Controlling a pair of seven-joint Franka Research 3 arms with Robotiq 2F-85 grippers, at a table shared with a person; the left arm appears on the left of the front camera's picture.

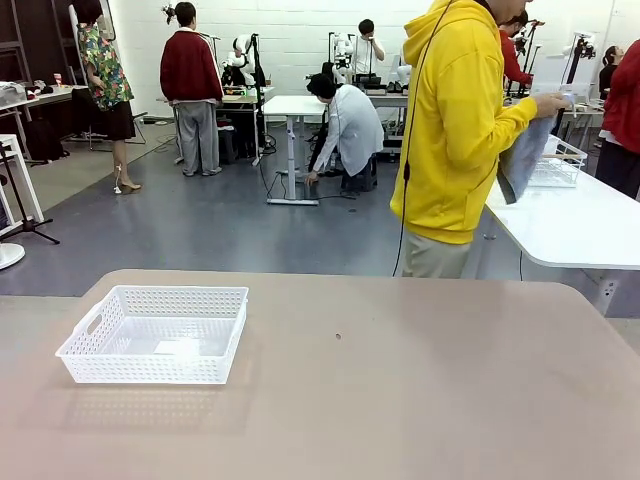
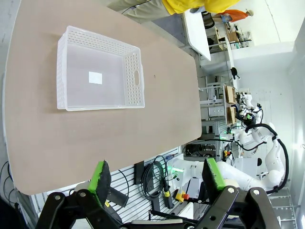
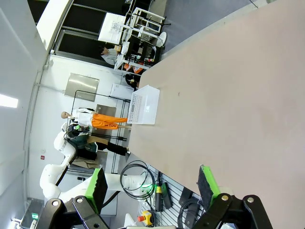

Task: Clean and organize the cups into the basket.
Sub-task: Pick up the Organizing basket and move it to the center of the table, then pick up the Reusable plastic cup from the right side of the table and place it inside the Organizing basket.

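Left gripper (image 2: 156,174) and right gripper (image 3: 152,179) hang fully open and empty over the table (image 1: 420,390), with the basket (image 1: 140,368) cup-free at its left (person (image 1: 455,130) turned away); best wait, then grasp a cup mid-body.

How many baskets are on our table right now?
1. The basket sits on the table, left of its middle in the front view, open side up. Nothing there could hide another.
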